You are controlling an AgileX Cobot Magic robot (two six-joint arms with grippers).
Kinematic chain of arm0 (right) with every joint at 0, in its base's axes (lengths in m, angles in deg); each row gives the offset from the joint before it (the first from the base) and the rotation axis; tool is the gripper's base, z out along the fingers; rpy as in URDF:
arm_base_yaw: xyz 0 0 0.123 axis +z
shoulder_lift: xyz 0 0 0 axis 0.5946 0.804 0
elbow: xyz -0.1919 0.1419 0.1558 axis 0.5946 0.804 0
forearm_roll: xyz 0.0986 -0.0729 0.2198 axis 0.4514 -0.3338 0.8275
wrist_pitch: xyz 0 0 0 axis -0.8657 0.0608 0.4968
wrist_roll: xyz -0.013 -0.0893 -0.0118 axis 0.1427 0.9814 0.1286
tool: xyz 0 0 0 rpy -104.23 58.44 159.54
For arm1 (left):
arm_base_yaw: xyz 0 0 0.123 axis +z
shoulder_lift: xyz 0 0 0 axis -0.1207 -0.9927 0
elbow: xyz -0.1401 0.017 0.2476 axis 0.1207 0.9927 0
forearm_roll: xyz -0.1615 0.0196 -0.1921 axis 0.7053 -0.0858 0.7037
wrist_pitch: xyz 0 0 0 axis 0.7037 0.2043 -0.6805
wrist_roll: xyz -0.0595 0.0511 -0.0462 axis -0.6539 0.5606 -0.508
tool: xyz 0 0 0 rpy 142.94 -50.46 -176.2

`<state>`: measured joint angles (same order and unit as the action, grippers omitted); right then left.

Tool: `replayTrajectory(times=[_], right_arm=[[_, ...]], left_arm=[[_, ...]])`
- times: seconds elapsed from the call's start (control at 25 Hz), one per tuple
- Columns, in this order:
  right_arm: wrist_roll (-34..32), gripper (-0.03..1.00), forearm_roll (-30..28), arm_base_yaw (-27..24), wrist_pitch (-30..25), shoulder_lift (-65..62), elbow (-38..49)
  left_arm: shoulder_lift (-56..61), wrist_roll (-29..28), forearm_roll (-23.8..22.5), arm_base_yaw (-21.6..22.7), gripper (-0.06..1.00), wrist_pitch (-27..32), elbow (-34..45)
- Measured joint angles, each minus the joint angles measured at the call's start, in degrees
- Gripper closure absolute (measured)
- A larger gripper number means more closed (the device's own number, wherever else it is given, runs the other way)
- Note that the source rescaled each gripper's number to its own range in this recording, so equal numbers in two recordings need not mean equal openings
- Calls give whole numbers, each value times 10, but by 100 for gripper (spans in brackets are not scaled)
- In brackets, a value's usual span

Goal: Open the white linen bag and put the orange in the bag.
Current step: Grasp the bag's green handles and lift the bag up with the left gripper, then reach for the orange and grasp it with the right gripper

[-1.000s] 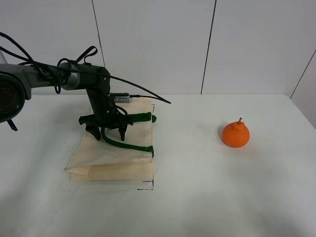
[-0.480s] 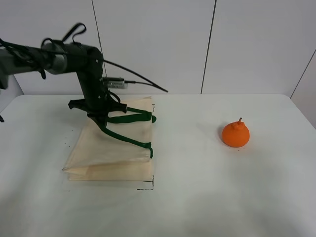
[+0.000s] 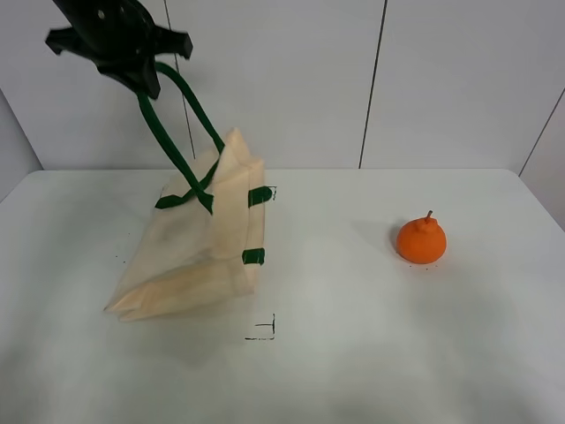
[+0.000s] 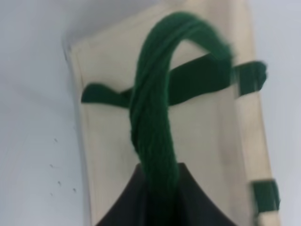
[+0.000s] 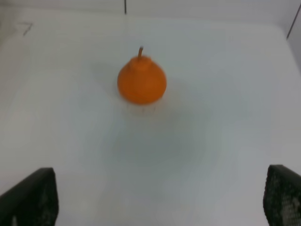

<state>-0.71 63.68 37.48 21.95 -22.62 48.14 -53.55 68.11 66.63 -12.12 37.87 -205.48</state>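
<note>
At eleven o'clock, left gripper [image 3: 132, 60]: clamped on one green handle [image 3: 177, 132], holding the white linen bag [image 3: 190, 252] up by it.
Other side: right gripper [image 5: 160, 200] fingers spread, empty.
Advice: lift steadily so the mouth gapes without dragging the base.
Bag axis: mouth toward three o'clock, base toward nine.
Fruit: orange [image 3: 421, 240] at the bag's three o'clock, well apart, stem up.

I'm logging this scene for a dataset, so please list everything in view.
cream cloth tote bag: one, off-white, left on the table, mouth end raised
dark green strap handles: two, one pulled upward, one draped on the bag
round bright orange fruit: one, orange, right on the table, apart from the bag
corner mark: one, black, in front of the bag
white table: one
left gripper: black, high, shut on a handle
right gripper: black, open, facing the orange
</note>
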Motion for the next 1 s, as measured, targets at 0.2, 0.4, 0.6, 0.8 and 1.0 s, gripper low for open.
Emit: replayTrajectory(times=[0.2,0.4,0.6,0.8,1.0], right_arm=[[-7,-3,24,0,5,154,-17],[-7,-3,29,0,37,385,-111],[3,-3,29,0,58,626,-252],[11,-3,30,0,43,851,-409],[12,-3,30,0,33,1017,-515]], left_arm=[[23,3,1,0,94,0,-34],[25,9,12,0,94,0,-34],[25,11,18,0,94,0,-34],[25,11,22,0,94,0,-34],[25,12,23,0,94,0,-34]])
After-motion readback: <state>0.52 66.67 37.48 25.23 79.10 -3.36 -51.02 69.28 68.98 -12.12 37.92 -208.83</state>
